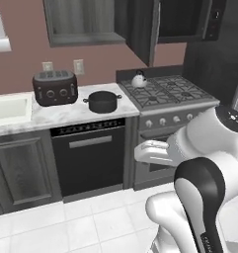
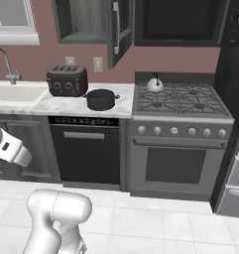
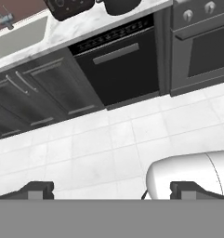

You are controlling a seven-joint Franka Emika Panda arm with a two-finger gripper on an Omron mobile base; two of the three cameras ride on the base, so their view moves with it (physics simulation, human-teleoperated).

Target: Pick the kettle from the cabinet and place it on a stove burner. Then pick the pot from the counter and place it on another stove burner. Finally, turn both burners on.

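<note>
The small shiny kettle [image 1: 138, 79] [image 2: 154, 84] stands on the stove's back left burner. The squat dark pot [image 1: 102, 101] [image 2: 101, 99] sits on the white marble counter [image 1: 66, 114] [image 2: 66, 105], just left of the stove [image 1: 182, 94] [image 2: 200, 106]. Silver knobs [image 1: 162, 121] [image 2: 174, 130] line the stove front. The wall cabinet [image 1: 81, 22] [image 2: 86, 20] stands open with a bare shelf. My gripper [image 3: 112, 190] hangs low over the tiled floor, well short of the counter. It is open, with nothing between its fingers, and the pot's base [image 3: 120, 4] peeks in at the top of the hand view.
A dark toaster [image 1: 55, 87] [image 2: 67, 80] stands left of the pot, and a white sink [image 1: 9, 108] [image 2: 14, 92] lies further left. A black dishwasher [image 1: 91, 158] [image 2: 86, 154] [image 3: 118, 65] sits below the counter. The cabinet door [image 1: 140, 29] [image 2: 118, 30] juts out beside the microwave [image 2: 180, 20].
</note>
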